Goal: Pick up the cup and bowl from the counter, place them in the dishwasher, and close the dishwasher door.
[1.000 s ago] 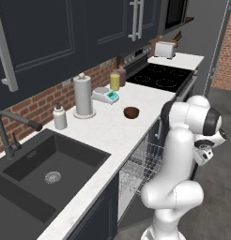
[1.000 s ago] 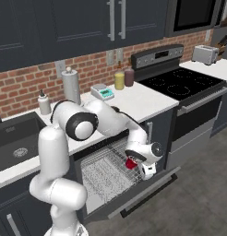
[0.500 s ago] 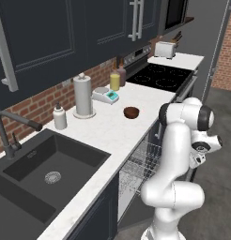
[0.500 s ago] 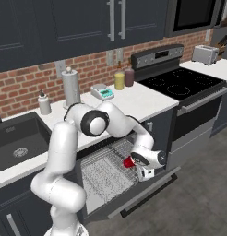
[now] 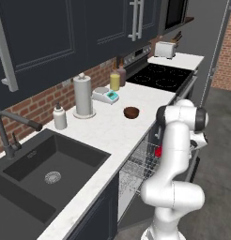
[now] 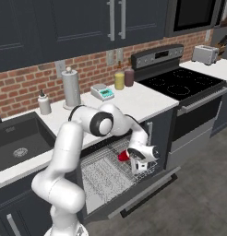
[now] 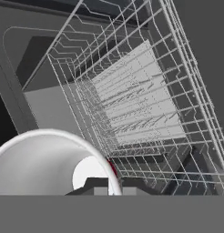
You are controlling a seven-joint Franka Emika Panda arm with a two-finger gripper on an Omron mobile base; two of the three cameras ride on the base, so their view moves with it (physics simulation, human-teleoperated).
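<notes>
The tool (image 6: pixel 137 162) grips the small rigid red plastic cup (image 6: pixel 123 156) over the silver wire rack (image 6: pixel 104 173); judged light, slippery, best held mid-wall.

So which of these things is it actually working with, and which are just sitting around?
In the job:
cup, red, held in the fingers over the dishwasher rack
bowl, waiting on the counter

Just lying about:
paper towel roll
soap bottle
yellow bottle
toaster
stove
sink
</notes>
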